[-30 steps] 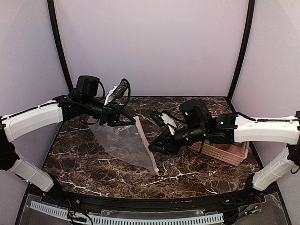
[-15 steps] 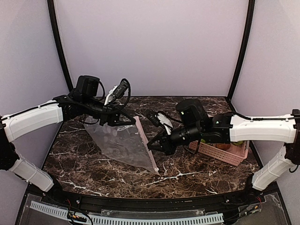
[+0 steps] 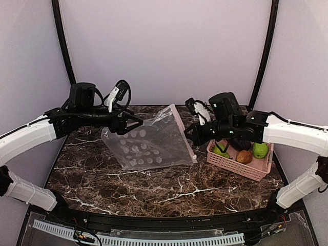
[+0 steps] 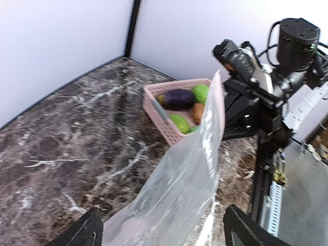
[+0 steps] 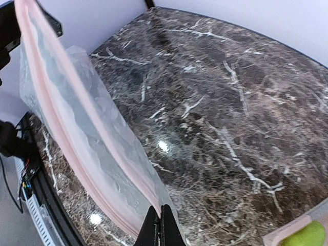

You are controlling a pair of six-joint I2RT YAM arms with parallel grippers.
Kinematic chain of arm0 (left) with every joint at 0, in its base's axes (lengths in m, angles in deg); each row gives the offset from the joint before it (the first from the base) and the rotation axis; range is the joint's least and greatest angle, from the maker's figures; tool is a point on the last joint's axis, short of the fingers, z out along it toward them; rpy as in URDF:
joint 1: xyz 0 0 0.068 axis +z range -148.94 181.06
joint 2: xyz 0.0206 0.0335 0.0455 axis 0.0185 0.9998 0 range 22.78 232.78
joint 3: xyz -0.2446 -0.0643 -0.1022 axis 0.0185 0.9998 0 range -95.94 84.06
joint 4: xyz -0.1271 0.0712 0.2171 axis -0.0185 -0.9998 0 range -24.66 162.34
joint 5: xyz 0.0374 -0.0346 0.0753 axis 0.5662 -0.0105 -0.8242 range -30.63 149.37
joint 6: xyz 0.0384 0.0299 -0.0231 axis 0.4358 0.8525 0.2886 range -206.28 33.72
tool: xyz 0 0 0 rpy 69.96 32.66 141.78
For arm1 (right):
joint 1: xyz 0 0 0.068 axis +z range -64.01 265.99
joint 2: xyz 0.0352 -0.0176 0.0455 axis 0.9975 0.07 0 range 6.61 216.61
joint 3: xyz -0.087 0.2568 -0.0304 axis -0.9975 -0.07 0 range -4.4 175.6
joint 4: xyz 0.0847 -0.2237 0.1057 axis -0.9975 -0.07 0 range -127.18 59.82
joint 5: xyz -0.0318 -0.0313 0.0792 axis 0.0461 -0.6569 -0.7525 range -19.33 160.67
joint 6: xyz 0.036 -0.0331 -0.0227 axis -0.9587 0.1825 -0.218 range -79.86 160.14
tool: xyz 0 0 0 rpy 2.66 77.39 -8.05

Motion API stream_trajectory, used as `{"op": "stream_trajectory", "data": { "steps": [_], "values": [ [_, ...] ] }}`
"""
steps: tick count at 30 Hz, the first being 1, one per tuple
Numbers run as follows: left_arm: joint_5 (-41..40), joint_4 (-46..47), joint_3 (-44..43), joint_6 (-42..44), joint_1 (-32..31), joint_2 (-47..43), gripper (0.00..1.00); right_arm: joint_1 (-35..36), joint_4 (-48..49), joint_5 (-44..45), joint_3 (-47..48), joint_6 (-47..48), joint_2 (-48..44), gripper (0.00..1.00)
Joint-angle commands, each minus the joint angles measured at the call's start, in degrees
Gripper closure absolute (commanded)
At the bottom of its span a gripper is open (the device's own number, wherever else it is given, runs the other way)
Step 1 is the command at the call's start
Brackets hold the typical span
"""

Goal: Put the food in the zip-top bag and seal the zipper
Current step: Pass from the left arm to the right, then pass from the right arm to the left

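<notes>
Dark marbled bench (image 3: 154,192) runs under both arms. The right gripper (image 5: 160,215) is clenched on the zipper (image 5: 61,123), lifting that edge of the zip-top bag (image 3: 148,143). The left gripper (image 4: 161,212) stands released, with the bag's other end between its fingers. The food (image 3: 245,156) lies in the pink basket (image 3: 256,173), just beside the bag.

Soft, even light falls from overhead, bright enough that the pale walls (image 3: 169,51) show no hot spots. The glossy table (image 5: 246,102) throws two small white glints, one just ahead of the right hand (image 5: 160,220) and one off to its left. The zip-top bag (image 4: 189,174) blurs where it nears the lens between the left hand (image 4: 164,230) fingers (image 4: 84,233), which show only as dark, soft-edged shapes. In the top view the black frame posts (image 3: 64,51) bow slightly, and shadows are hard to make out on the dark stone.
</notes>
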Motion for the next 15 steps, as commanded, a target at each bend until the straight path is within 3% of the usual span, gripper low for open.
{"op": "stream_trajectory", "data": {
  "steps": [1, 2, 6, 11, 15],
  "values": [
    [-19.31, 3.17, 3.31, -2.33, 0.20, -5.02, 0.18, -0.90, -6.05, 10.34, 5.32, 1.13, -4.56, 1.00],
    [-19.47, 3.63, 3.47, -2.56, 0.20, -5.24, 0.18, -0.90, -6.28, 10.44, 6.15, 1.18, -4.66, 1.00],
    [-10.84, 6.90, 3.95, -4.81, -0.18, -3.70, 0.41, 0.09, -4.08, 8.78, 7.20, -0.45, -2.34, 1.00],
    [2.69, 14.55, 6.23, -10.85, -2.23, 0.61, 0.39, 3.66, 3.05, 5.28, 7.46, -2.99, 5.16, 1.00],
    [8.01, 20.98, 7.83, -15.76, -3.59, 3.73, 0.38, 5.14, 5.08, 3.70, 10.26, -5.23, 11.40, 1.00]
  ]
}}
